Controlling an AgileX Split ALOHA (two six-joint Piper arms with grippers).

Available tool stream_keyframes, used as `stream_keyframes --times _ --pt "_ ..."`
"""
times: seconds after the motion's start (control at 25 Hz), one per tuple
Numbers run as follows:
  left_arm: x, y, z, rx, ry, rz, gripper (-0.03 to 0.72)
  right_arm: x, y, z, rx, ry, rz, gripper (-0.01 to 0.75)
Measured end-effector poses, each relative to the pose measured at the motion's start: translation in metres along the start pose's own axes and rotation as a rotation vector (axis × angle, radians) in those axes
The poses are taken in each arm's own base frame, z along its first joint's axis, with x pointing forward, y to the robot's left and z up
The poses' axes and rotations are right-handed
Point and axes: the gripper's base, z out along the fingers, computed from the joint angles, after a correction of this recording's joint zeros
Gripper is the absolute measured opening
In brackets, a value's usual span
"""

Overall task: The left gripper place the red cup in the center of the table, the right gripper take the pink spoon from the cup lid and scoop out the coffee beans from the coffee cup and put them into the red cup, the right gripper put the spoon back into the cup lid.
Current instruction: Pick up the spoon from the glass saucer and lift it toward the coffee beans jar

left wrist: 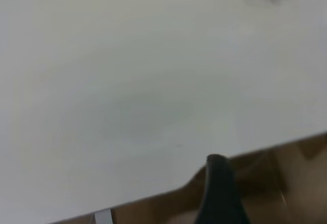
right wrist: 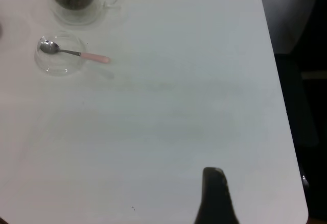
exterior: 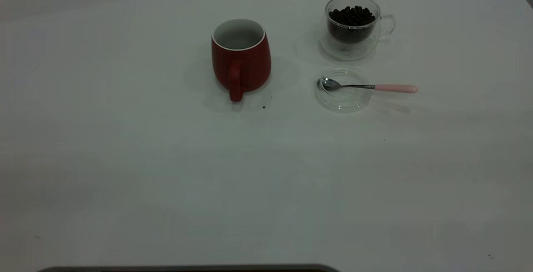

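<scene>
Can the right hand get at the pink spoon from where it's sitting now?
Probably yes. The pink spoon lies bowl-in on the cup lid, handle sticking out over the rim toward the right side. Bare table lies between it and the right hand; nothing blocks.

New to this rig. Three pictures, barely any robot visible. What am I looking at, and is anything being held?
It is a two-arm table robot. The wide picture comes from an outside camera looking out from the arms' side; neither arm shows there. The other two come from cameras on each wrist: the dark shape at each picture's edge is part of the left pincer and the right pincer, too little to tell open from shut. Nothing is seen held.

On the table stand the red cup, near the middle, and the coffee cup holding coffee beans. In front of it lies the cup lid, with the pink spoon resting across it, bowl inside.
</scene>
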Motion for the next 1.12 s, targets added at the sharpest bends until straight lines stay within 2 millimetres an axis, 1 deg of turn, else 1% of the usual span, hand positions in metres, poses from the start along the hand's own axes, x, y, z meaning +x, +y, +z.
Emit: stream_keyframes --times 0.32,0.64,0.84,1.12 --pt "0.0008 -0.0010 -0.0008 -0.051 -0.008 -0.048 0.588 0.0000 0.0001 0.0000 -0.001 0.000 0.000 0.575" --pt "0.0008 -0.0013 -0.0008 -0.048 -0.009 -0.051 0.588 0.0000 0.0001 0.0000 -0.001 0.000 0.000 0.575" --pt "0.0008 -0.0011 -0.0008 -0.050 -0.009 -0.093 0.588 0.0000 0.0001 0.0000 -0.001 0.000 0.000 0.575" --pt "0.0009 -0.0008 -0.0008 -0.053 -0.009 -0.101 0.588 0.0000 0.0001 0.0000 -0.001 0.000 0.000 0.575"
